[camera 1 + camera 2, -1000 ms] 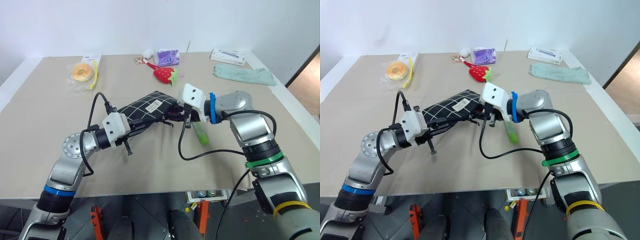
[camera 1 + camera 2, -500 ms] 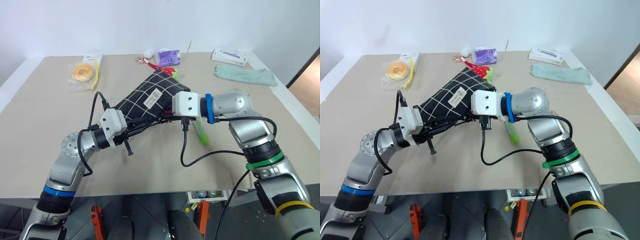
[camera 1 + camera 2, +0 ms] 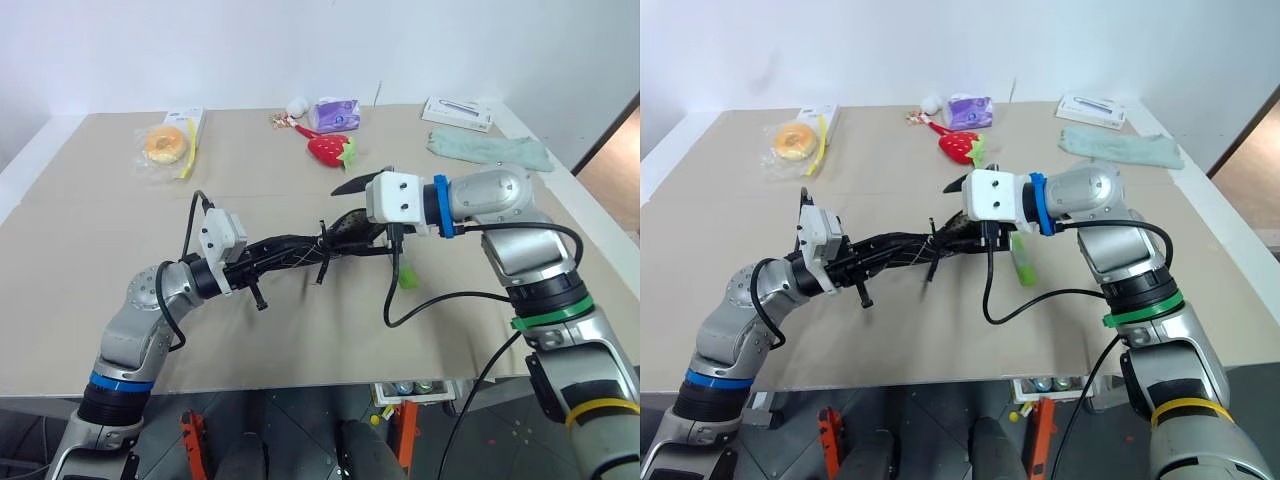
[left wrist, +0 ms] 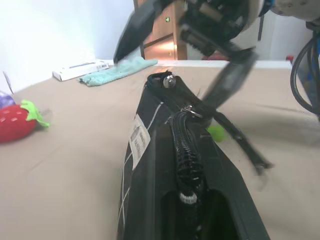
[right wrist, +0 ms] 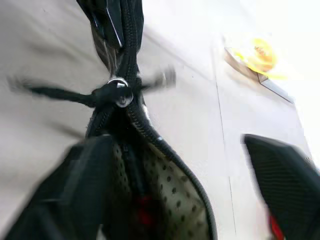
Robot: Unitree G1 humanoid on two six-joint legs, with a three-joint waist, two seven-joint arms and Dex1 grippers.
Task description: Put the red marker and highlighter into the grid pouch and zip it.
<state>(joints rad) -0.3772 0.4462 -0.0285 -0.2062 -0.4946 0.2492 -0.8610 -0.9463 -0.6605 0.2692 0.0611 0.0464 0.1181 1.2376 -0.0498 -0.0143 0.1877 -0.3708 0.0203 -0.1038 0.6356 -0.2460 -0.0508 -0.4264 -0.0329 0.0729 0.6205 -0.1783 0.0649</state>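
Pouch held up edge-on, mouth open, highlighter not yet in.
My left gripper (image 3: 855,262) is clamped on the grid pouch (image 3: 290,252); my right gripper (image 3: 352,205) stands wide beside its open end. Red shows inside, probably the marker. The highlighter (image 3: 1021,262) lies on the tabletop (image 3: 300,330); zipping remains.

We count one grid pouch (image 3: 290,252), one highlighter (image 3: 406,273) and two grippers — left (image 3: 262,268) and right (image 3: 352,200). Farther back on the table lie one strawberry toy (image 3: 331,150), one green cloth (image 3: 488,151) and one donut (image 3: 165,143) — all single.
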